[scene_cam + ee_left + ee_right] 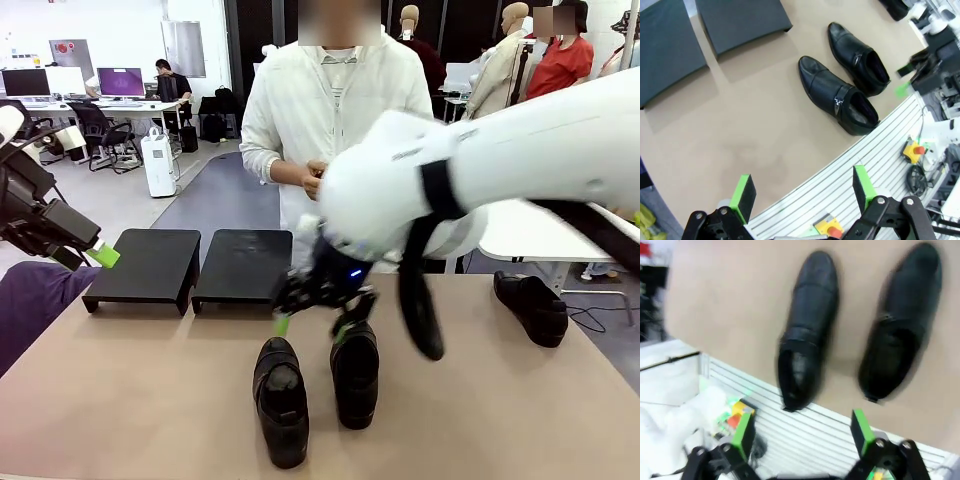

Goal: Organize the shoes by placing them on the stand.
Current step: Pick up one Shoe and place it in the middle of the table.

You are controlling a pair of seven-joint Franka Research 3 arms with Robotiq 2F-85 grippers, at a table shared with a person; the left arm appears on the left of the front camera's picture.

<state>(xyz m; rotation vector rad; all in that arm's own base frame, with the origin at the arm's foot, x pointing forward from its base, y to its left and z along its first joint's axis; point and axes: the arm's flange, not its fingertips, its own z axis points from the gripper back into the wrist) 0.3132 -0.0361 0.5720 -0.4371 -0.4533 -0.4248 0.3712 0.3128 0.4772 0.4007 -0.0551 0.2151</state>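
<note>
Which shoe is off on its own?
The far-right shoe: it lies alone, well apart from the rest. The other two shoes stand side by side in the middle.

Glossy black shoes (281,405) lie before matte-black stand (145,265).

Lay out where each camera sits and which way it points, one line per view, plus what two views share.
Front view: fixed on the robot's side, facing across the table at the person; the right arm reaches over the middle.
Left wrist view: looks down past the open left claw at both stands and two shoes.
Right wrist view: looks down past the open right claw at those shoes.
Shared: all views show that pair.
</note>
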